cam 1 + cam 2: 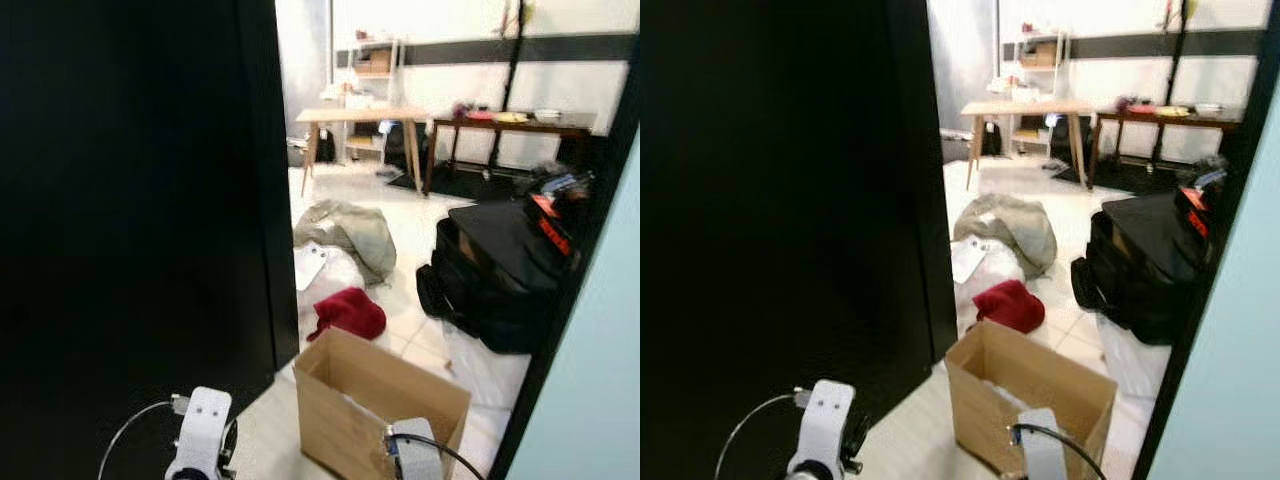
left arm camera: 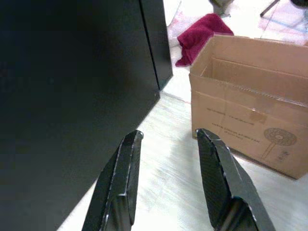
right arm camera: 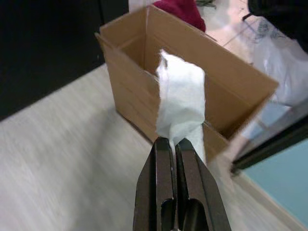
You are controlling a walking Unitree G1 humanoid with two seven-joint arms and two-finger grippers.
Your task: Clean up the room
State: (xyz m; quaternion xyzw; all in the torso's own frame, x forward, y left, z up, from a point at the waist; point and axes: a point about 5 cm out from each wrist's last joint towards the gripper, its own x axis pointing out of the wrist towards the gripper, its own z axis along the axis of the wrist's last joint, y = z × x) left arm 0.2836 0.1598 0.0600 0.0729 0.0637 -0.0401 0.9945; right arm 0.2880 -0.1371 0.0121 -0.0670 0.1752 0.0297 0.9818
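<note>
An open cardboard box [image 1: 380, 400] stands on the pale floor just ahead of me. My right gripper [image 3: 172, 142] is shut on a crumpled white paper towel [image 3: 180, 98], held in front of the box's near wall [image 3: 139, 103]. My left gripper [image 2: 168, 137] hangs open over the floor left of the box [image 2: 250, 115], with nothing between its fingers. Beyond the box lie a red cloth [image 1: 348, 312], a white plastic bag [image 1: 322, 272] and a grey-green garment [image 1: 348, 230].
A tall black cabinet [image 1: 140, 200] fills the left side. A black bag [image 1: 500, 270] sits right of the box, with clear plastic [image 1: 490, 365] beneath it. A teal wall [image 1: 600, 380] is at the right. Tables [image 1: 360, 120] and shelves stand at the far wall.
</note>
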